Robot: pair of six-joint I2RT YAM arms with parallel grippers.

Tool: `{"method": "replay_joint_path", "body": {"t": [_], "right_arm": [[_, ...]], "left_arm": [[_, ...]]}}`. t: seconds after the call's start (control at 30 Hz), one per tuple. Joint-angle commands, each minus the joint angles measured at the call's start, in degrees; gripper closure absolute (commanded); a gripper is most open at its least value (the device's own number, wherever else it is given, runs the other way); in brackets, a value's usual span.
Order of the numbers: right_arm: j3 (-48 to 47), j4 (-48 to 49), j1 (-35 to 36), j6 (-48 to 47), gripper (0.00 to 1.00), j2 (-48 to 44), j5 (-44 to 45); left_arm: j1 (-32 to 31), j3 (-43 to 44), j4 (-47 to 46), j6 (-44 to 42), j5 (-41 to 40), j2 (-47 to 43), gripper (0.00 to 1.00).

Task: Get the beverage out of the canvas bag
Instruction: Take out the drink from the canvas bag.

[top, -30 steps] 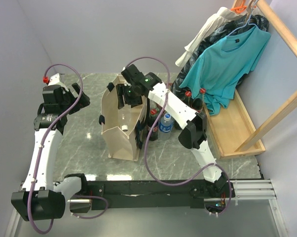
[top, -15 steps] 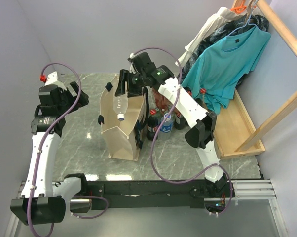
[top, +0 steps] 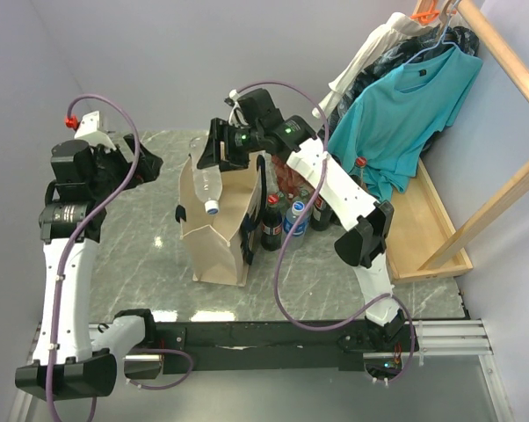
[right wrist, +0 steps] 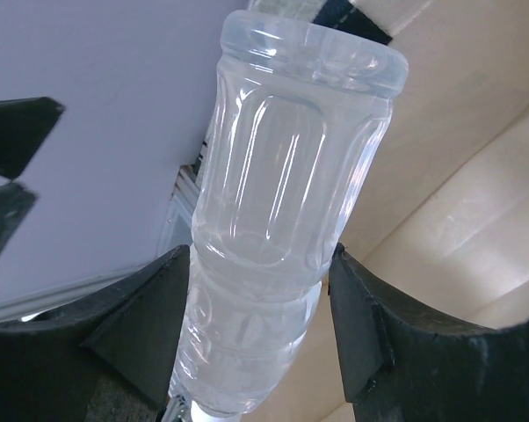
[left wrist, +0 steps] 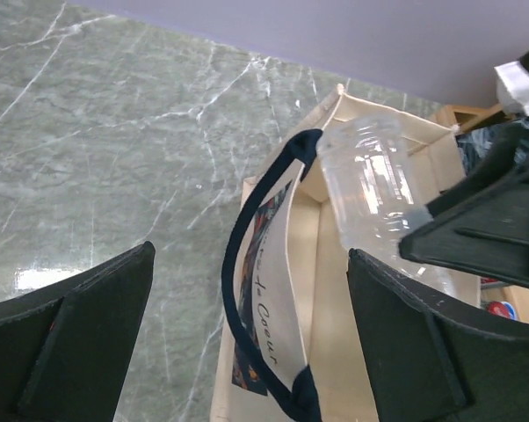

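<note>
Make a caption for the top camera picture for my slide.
The right gripper holds a clear water bottle over the open canvas bag.

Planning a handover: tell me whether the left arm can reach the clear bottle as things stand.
Probably yes. The left gripper is open and faces the clear bottle, which the right gripper holds over the canvas bag; nothing visible stands between them.
</note>
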State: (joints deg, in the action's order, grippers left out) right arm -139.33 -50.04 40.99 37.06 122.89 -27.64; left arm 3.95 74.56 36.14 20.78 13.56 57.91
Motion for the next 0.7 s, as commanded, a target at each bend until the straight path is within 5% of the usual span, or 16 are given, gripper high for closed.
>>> {"method": "replay_joint_path", "body": {"t": [0.0, 0.33, 0.67], "right_arm": [[0.63, 6.98, 0.14, -1.11, 1.0, -7.05, -1.46], [22.6, 19.97, 0.58, -8.67, 1.0, -18.12, 7.6], [11.46, 21.83, 1.71, -1.29, 1.0, -11.28, 5.31]], "left_arm": [[0.19, 2.69, 1.83, 1.54, 1.82, -2.53, 0.04], [0.1, -12.04, -3.61, 5.23, 13.33, -14.21, 0.04], [-0.16, -15.86, 0.33, 0.32, 16.58, -27.05, 0.04]]}}
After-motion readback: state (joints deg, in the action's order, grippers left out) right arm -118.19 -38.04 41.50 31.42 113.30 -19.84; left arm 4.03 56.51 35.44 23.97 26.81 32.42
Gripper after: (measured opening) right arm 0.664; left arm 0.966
